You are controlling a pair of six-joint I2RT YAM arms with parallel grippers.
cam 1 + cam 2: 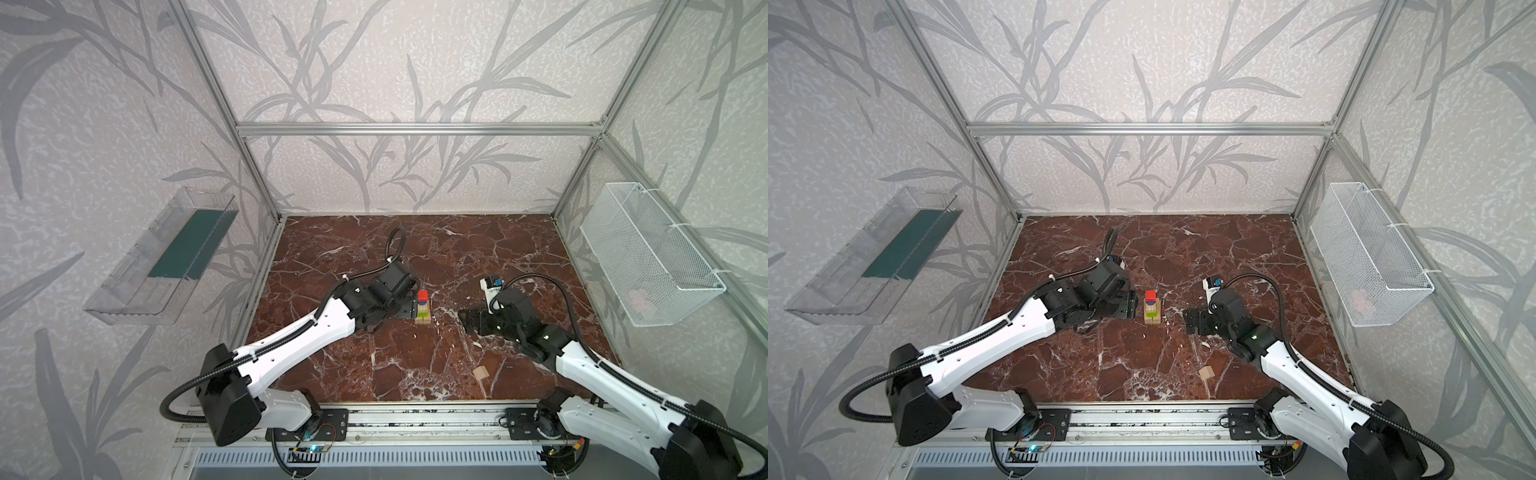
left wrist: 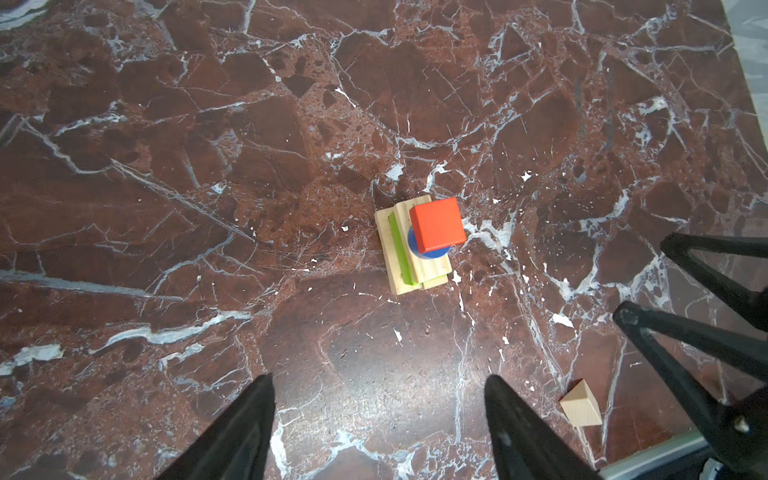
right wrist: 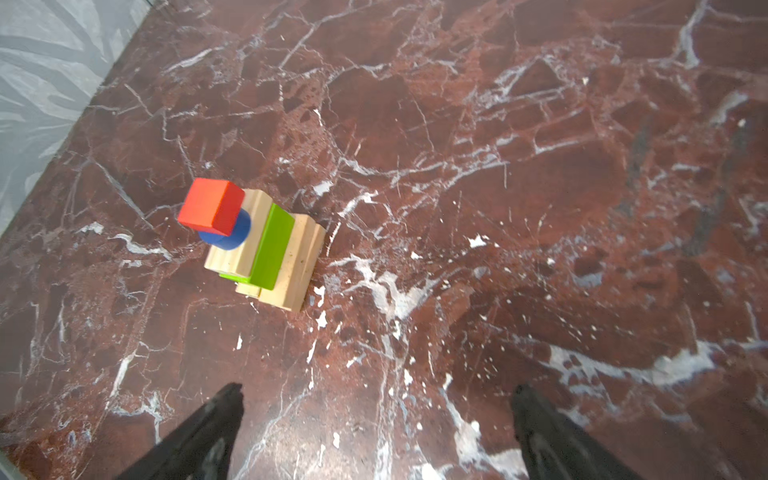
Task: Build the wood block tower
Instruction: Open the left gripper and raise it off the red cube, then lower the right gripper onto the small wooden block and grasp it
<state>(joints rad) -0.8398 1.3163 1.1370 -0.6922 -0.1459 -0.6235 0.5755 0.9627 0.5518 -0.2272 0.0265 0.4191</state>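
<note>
The wood block tower [image 1: 423, 308] [image 1: 1152, 308] stands mid-table: pale bars at the base, a lime-green bar [image 3: 272, 249] [image 2: 402, 253], a further pale bar, a blue disc [image 3: 230, 239] [image 2: 432, 252] and a red block [image 1: 423, 295] [image 1: 1150, 295] [image 2: 437, 224] [image 3: 210, 205] on top. My left gripper [image 1: 407, 309] [image 1: 1132, 305] [image 2: 378, 380] hangs just left of the tower, open and empty. My right gripper [image 1: 463, 320] [image 1: 1185, 320] [image 3: 376, 388] [image 2: 642, 278] is open and empty, to the tower's right. A pale wedge piece [image 1: 481, 372] [image 1: 1206, 372] [image 2: 581, 405] lies alone nearer the front edge.
A clear plastic tray [image 1: 166, 257] hangs on the left wall. On the right wall is a white wire basket [image 1: 648, 253] with something pink inside. An aluminium rail [image 1: 415, 415] runs along the table's front edge, and frame posts stand at the corners.
</note>
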